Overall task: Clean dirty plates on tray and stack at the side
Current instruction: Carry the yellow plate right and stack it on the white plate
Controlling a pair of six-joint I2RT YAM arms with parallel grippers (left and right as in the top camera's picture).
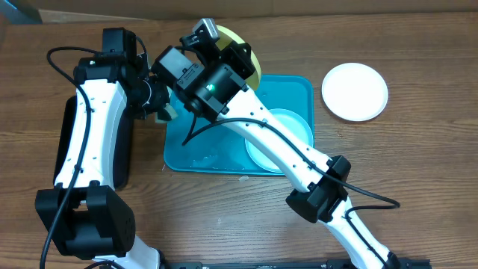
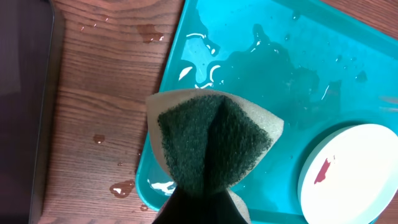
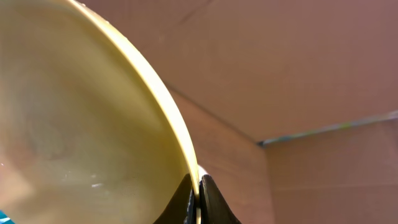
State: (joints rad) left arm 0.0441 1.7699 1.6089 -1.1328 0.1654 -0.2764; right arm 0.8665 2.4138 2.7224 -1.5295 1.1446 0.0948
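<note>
My right gripper [image 3: 198, 186] is shut on the rim of the yellow-green plate [image 3: 81, 124], holding it tilted up above the back edge of the teal tray [image 1: 295, 86]; the plate's edge shows in the overhead view [image 1: 250, 56]. My left gripper [image 2: 205, 199] is shut on a folded sponge [image 2: 211, 143] with a dark green scouring face, over the tray's wet left corner [image 2: 186, 62]. A light teal plate [image 2: 354, 174] with a red smear lies in the tray [image 1: 287, 123]. A white plate [image 1: 355, 91] lies on the table right of the tray.
A black tray [image 1: 123, 153] lies left of the teal tray, under my left arm; its edge shows in the left wrist view [image 2: 25, 93]. Water drops [image 2: 121, 186] sit on the wooden table between the trays. A cardboard wall [image 3: 298, 68] stands behind.
</note>
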